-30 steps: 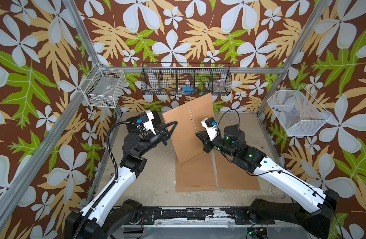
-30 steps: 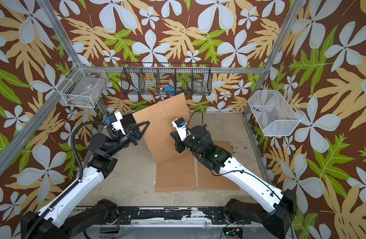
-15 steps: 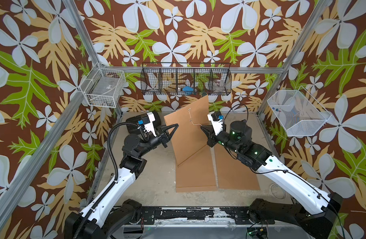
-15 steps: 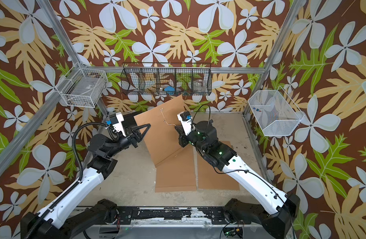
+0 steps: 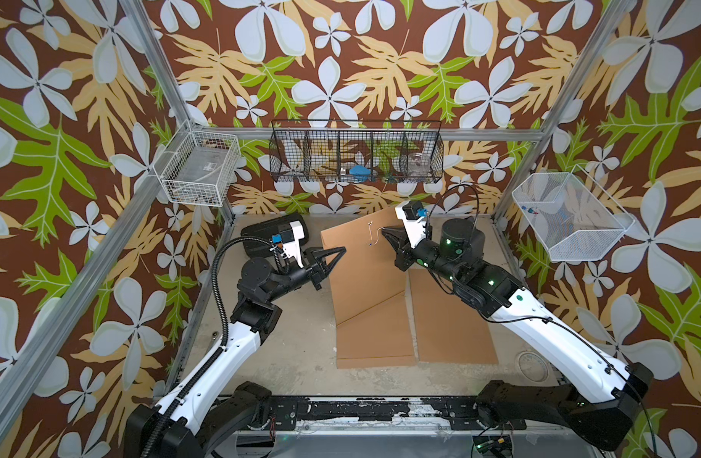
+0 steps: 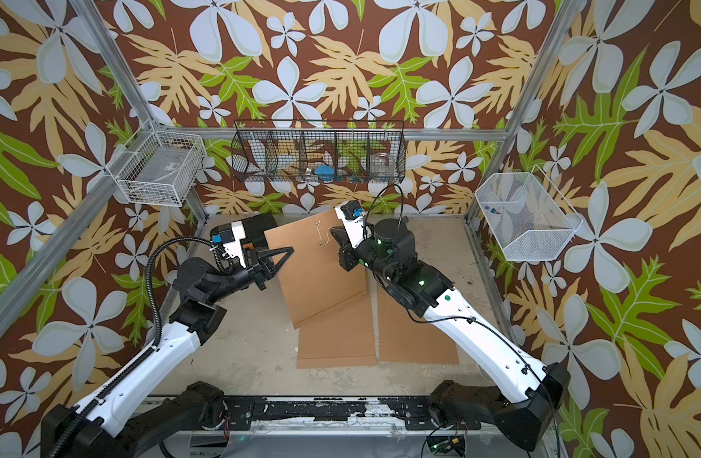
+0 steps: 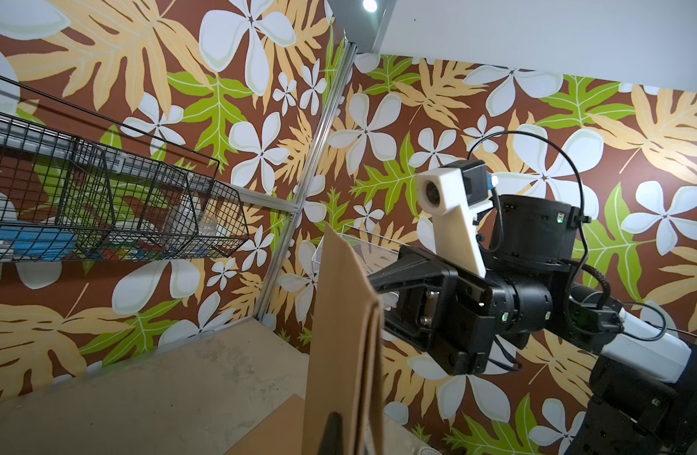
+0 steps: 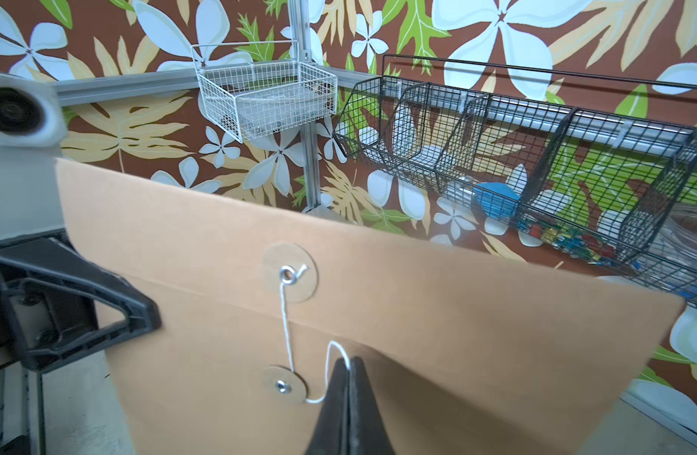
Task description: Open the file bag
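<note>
1. Left end effector is clamped on the near side edge of the bag.
2. Right end effector is pinched together on the string, beside the lower button.
3. Bag stands raised and tilted, its lower end over flat sheets on the table.

Fingers of right gripper pressed together, pinching string; it loops slack from lower disc of file bag.
</note>
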`<state>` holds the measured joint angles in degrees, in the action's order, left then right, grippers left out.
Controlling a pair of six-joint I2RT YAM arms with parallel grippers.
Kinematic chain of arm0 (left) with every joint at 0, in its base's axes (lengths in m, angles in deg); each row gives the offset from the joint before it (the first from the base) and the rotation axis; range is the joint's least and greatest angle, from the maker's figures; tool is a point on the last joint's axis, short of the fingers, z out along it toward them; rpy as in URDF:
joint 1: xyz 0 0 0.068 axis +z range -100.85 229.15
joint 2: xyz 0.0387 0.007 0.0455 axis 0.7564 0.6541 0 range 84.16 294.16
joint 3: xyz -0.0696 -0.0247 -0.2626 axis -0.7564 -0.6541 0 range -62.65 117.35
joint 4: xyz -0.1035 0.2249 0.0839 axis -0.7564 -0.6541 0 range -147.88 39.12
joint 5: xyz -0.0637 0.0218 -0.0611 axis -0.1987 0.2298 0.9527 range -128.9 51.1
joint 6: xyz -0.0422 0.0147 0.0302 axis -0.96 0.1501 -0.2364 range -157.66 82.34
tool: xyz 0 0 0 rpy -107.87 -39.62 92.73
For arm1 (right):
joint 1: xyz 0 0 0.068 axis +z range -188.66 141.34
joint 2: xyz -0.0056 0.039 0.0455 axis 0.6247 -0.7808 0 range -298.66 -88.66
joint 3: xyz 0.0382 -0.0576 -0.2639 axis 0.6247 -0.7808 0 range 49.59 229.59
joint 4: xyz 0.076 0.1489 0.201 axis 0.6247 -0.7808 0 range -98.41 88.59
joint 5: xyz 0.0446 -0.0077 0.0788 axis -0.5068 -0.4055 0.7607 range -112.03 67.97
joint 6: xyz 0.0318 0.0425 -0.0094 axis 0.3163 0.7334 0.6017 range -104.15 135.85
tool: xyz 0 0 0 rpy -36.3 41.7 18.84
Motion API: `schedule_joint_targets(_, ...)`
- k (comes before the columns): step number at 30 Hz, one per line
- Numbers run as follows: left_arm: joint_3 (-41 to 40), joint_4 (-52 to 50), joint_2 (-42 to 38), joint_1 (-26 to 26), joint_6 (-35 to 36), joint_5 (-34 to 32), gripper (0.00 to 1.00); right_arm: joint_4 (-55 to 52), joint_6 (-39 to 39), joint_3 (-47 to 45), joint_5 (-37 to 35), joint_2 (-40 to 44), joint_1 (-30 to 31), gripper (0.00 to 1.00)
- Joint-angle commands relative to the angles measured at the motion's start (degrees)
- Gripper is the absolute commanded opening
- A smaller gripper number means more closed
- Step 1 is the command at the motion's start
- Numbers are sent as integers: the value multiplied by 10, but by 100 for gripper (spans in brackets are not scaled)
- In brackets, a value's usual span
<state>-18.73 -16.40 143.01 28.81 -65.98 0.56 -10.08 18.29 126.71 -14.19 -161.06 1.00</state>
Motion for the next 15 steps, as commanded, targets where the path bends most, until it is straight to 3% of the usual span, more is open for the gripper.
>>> schedule_joint_targets(1,1,10,11,1,7,5,0,10,-7,8,40,-2,0,0)
schedule_joint_targets(15,-5,40,28,1,-12,2,0,6,-12,9,54,-8,33,0)
